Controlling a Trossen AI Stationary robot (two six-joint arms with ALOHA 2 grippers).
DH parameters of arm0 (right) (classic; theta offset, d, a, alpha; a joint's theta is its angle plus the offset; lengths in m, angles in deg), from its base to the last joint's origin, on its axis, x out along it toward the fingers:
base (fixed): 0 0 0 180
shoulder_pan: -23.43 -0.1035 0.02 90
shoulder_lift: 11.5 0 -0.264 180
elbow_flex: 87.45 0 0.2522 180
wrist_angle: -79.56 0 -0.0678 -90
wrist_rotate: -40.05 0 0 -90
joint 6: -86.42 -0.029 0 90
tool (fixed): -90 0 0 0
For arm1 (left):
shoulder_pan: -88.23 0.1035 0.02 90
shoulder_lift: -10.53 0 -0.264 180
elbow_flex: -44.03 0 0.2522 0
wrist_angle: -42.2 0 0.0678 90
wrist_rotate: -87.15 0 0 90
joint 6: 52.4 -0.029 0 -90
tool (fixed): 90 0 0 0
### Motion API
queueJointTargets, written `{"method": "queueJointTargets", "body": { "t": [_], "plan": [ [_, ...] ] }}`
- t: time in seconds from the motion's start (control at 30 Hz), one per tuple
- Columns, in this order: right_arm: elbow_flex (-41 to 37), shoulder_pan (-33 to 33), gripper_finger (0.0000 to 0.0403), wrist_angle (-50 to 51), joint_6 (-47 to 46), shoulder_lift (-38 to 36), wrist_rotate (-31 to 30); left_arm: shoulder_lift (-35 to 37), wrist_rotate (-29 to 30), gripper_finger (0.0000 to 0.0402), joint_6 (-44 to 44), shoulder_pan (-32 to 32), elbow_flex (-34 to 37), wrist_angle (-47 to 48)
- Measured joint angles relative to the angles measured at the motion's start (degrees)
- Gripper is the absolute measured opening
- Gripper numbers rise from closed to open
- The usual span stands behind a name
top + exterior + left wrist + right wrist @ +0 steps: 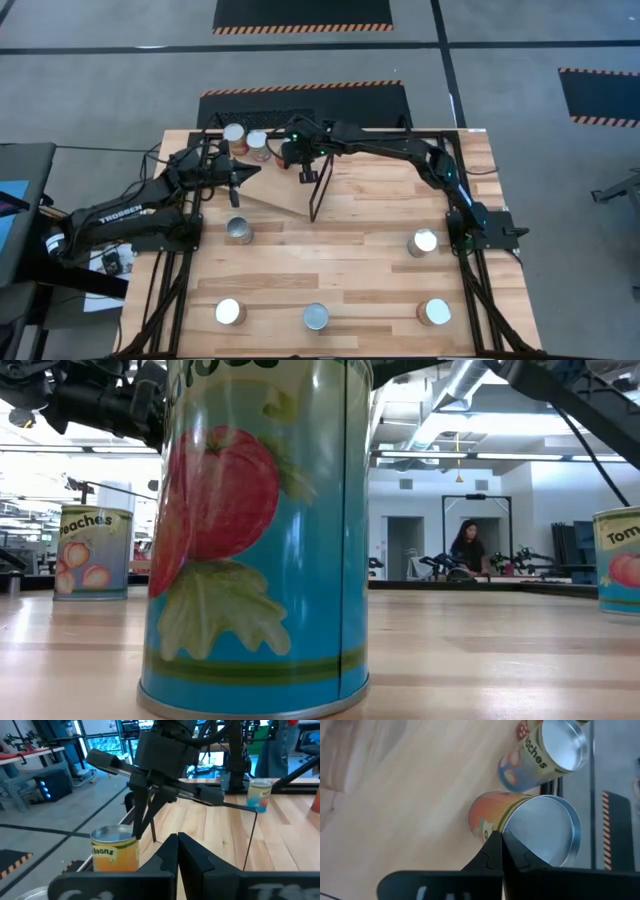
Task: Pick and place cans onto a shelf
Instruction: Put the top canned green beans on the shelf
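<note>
The shelf (pixel 285 195) is a tilted light wooden board with a thin black frame (pixel 320 190), at the table's far left. Three cans stand along its far edge: a reddish can, a peaches can (pixel 234 133) and an orange beans can (pixel 258 142). My right gripper (pixel 501 845) is shut, its tips at the orange can's (pixel 492 817) wall just under the rim. It also shows in the left wrist view (pixel 140 827), slanting down beside that can (pixel 115 851). My left gripper (pixel 177 845) is shut and empty, over the shelf's left part (pixel 252 172), pointing at the orange can. My right gripper's shut fingertips (pixel 139 831) stand right at the orange can's upper wall by its rim (pixel 506 827), coming slanting down from the table's right. I cannot tell whether they touch it. The can stands upright on the shelf.
Several more cans stand on the plank tabletop: one left of the middle (pixel 238 232), one at the right (pixel 424 242), three along the near edge (pixel 316 317). In the low view a tomato can (pixel 255 530) fills the front. A person (pixel 468 550) shows far behind.
</note>
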Motion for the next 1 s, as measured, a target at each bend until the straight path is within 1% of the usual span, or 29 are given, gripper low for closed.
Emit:
{"method": "queueJointTargets", "body": {
  "t": [0.3,0.53,0.63,0.83,1.0],
  "plan": [
    [-0.04,0.02,0.0010,0.62,0.24,1.26,-0.04,-0.04,0.04,0.0000,0.11,0.00,0.00,0.09],
    [-0.07,0.02,0.0013,-0.71,-0.34,1.28,-0.04,-0.07,0.09,0.0000,0.11,-0.02,0.00,0.09],
    [-0.07,0.02,0.0028,-0.81,-0.39,1.28,-0.06,-0.07,0.13,0.0000,0.09,-0.02,0.00,0.09],
    [-0.07,-0.06,0.0076,-1.55,-1.28,1.28,-0.09,-0.07,0.17,0.0000,0.09,-0.02,0.02,0.10],
    [-0.07,-0.06,0.0099,-2.65,-1.89,1.26,-0.09,-0.07,0.17,0.0000,0.09,-0.02,0.02,0.11]
  ]
}}
